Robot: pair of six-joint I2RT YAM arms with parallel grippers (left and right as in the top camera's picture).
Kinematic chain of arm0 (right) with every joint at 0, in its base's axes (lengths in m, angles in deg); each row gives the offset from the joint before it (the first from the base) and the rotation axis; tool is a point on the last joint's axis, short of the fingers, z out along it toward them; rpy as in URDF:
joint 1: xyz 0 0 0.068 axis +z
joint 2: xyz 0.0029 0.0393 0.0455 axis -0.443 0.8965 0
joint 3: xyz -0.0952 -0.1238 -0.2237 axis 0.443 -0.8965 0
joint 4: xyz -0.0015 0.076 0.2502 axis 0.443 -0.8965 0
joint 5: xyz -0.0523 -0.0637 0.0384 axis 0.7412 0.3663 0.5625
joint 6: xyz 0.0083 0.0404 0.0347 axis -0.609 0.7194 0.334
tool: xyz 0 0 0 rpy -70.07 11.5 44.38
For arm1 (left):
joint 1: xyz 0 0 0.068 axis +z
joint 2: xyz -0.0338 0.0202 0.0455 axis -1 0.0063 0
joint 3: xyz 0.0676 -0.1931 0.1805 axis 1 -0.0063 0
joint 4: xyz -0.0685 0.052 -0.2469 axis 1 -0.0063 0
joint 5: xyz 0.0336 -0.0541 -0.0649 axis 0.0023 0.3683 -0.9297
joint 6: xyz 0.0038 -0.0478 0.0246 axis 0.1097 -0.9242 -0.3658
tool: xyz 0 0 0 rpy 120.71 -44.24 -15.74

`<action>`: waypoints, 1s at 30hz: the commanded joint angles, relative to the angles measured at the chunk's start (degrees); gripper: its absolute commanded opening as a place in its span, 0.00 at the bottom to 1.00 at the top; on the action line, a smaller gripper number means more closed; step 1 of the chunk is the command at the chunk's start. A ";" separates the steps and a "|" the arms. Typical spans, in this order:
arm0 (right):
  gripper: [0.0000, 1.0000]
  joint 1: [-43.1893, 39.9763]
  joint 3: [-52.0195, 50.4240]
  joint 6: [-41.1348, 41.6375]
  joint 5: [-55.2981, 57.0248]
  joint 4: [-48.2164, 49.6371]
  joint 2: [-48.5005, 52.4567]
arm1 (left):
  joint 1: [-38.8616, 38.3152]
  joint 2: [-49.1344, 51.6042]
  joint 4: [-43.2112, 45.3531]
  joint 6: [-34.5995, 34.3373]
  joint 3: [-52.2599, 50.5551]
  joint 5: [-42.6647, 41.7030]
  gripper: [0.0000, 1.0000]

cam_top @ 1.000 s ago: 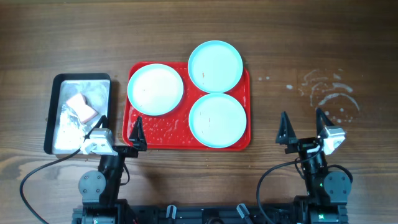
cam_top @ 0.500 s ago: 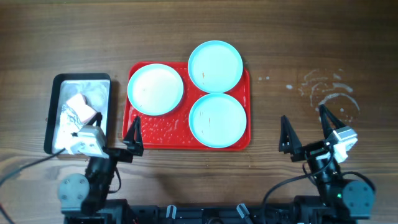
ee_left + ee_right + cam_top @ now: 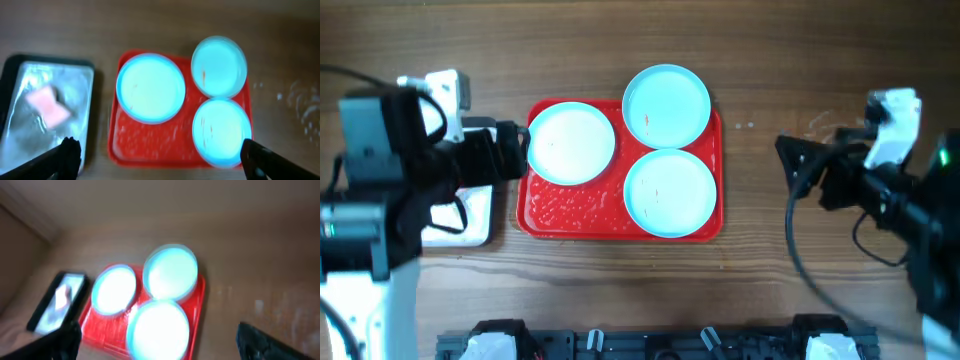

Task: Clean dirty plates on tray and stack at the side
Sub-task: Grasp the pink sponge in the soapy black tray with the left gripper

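Note:
Three pale turquoise plates lie on the red tray (image 3: pixel 565 210): one at its left (image 3: pixel 570 143), one at the far right overhanging the rim (image 3: pixel 666 106), one at the near right (image 3: pixel 670 193). Small brownish specks show on the two right plates. My left gripper (image 3: pixel 516 150) hangs high by the tray's left edge, open and empty; in the left wrist view its fingertips (image 3: pixel 68 154) frame the tray (image 3: pixel 150 145) from above. My right gripper (image 3: pixel 798 166) hovers right of the tray, open and empty; the right wrist view shows the plates (image 3: pixel 159 330) blurred, far below.
A black-rimmed silver pan (image 3: pixel 20 135) with a pink sponge (image 3: pixel 47 105) stands left of the tray, mostly covered by the left arm in the overhead view. Pale water marks (image 3: pixel 295 97) spot the wood right of the tray.
Both arms have risen from the table's front edge. The left one now hangs over the pan, the right one over the table's right side. Jaws stayed open; plates unmoved.

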 commanded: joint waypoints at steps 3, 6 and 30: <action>1.00 0.35 5.07 3.10 -3.04 -1.97 12.79 | -0.26 9.51 -0.55 2.73 3.82 -0.74 1.00; 1.00 0.37 5.05 5.55 -6.38 -2.58 18.34 | -0.26 13.70 -0.59 2.99 3.82 -1.77 1.00; 1.00 0.52 5.01 5.01 -4.76 -6.19 21.97 | 19.39 41.53 11.56 -19.37 -5.55 17.18 0.96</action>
